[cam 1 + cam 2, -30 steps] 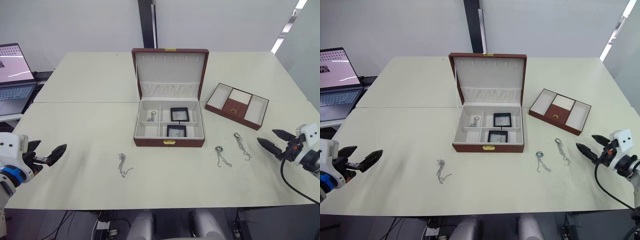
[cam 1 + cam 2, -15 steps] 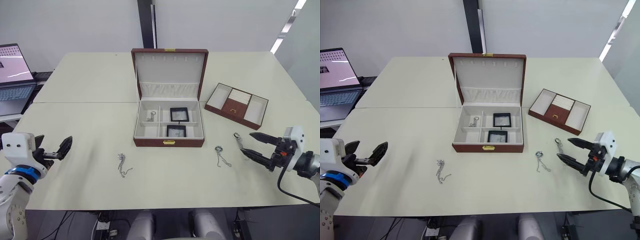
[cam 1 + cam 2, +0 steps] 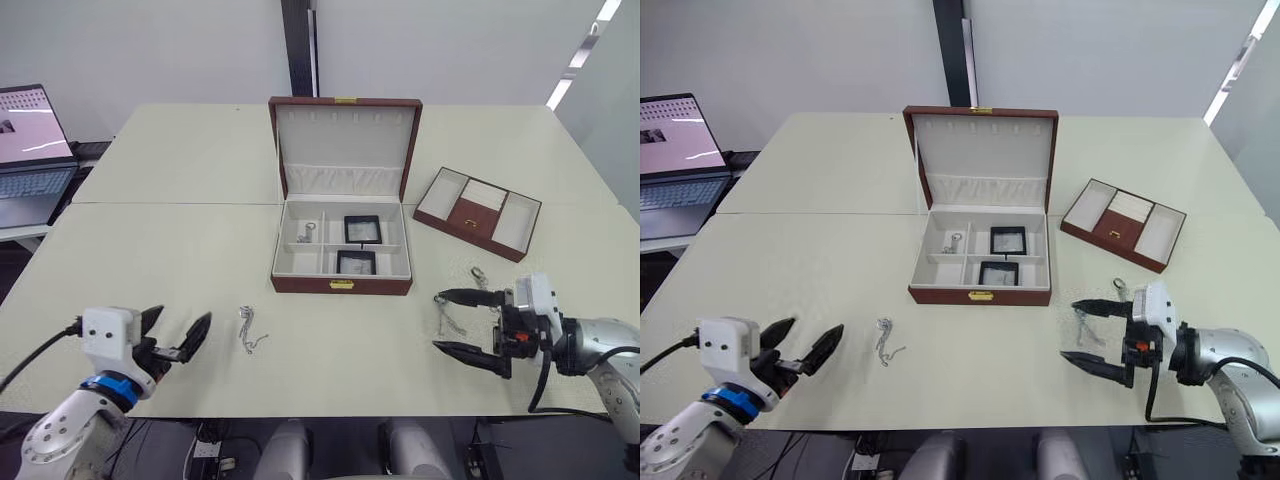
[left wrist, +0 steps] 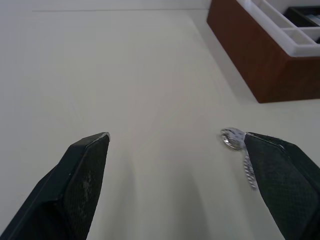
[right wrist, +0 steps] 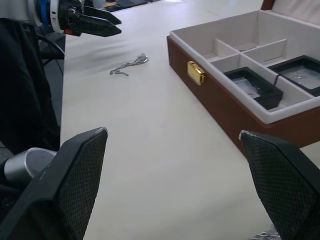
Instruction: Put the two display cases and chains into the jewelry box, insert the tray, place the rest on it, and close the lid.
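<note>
My left gripper [image 3: 175, 335] hangs low over the near left of the pale cream table [image 3: 180, 240], fingers spread, nothing between them. Just beyond its tips lies a short thin silver chain [image 3: 247, 328] with a small ring at one end; in my left wrist view its ring end [image 4: 231, 138] sits beside one fingertip.

My right gripper [image 3: 462, 323] reaches in from the near right, pointing across the table toward the left, jaws wide apart and empty. A second silver chain [image 3: 447, 316] lies between its fingers; a third [image 3: 477, 275] lies just past it.

Mid-table: the large reddish-brown jewelry box [image 3: 341, 255], cream-lined, gold clasp at front, lid [image 3: 345, 146] upright. Both small black-framed display cases [image 3: 362, 229] [image 3: 355, 262] lie in its right-hand compartments; another chain [image 3: 304, 232] rests in a rear left one.

Right of the box, apart from it: the shallow reddish-brown tray [image 3: 478, 212].

Far left: open laptop [image 3: 30, 140], screen lit. Grey wall behind, with a dark vertical strip.
</note>
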Controlling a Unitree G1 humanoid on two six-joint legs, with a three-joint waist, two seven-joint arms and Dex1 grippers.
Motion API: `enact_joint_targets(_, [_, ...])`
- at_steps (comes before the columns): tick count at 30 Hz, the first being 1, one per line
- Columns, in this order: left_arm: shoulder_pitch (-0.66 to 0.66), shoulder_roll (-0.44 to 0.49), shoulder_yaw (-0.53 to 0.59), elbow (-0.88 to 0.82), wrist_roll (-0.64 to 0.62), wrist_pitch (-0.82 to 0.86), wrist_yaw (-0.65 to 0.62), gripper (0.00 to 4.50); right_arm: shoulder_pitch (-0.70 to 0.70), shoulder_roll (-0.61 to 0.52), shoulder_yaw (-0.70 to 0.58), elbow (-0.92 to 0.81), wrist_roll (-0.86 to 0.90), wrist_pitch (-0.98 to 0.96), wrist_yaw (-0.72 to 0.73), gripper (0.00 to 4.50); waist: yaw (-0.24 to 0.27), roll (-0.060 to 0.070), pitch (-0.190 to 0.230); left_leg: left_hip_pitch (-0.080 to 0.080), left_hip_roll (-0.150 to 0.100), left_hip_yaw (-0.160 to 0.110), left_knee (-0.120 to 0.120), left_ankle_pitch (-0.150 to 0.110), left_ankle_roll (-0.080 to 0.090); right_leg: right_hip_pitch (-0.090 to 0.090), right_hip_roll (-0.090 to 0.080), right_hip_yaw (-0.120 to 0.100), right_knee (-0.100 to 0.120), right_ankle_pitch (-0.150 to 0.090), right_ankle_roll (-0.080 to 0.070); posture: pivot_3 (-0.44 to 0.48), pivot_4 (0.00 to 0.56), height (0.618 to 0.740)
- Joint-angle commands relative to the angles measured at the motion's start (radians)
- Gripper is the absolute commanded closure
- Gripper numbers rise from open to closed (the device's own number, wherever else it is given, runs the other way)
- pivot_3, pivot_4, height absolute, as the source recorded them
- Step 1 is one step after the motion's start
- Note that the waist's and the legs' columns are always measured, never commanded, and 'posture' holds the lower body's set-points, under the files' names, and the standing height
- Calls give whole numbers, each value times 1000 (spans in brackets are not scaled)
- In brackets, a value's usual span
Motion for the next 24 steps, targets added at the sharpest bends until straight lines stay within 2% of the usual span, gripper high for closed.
enact_joint_targets(1, [8,4,-24,-27,-5,-52,-25,55,3,-7,-5,-38,0,-20,-2,0,0,0,0,0,0,0,0,0,0,0,0,0,0,0,0,0,150,740])
enact_joint_targets(10, [-64,17,-211,109,157,-184,-29,55,-31,-6,1,-54,4,3,-52,0,-2,0,0,5,0,0,-1,0,0,5,1,0,-1,0,0,0,150,740])
enact_joint_targets(21, [-47,-4,-280,149,228,-190,30,55,-15,-19,-8,-60,10,8,-58,0,0,0,0,6,0,0,-1,0,0,6,0,0,-1,0,0,0,150,740])
enact_joint_targets(24, [-55,-1,-283,151,227,-170,41,55,-18,-19,-6,-57,9,8,-59,0,0,0,0,10,0,0,-2,0,0,11,0,0,-3,0,0,0,150,740])
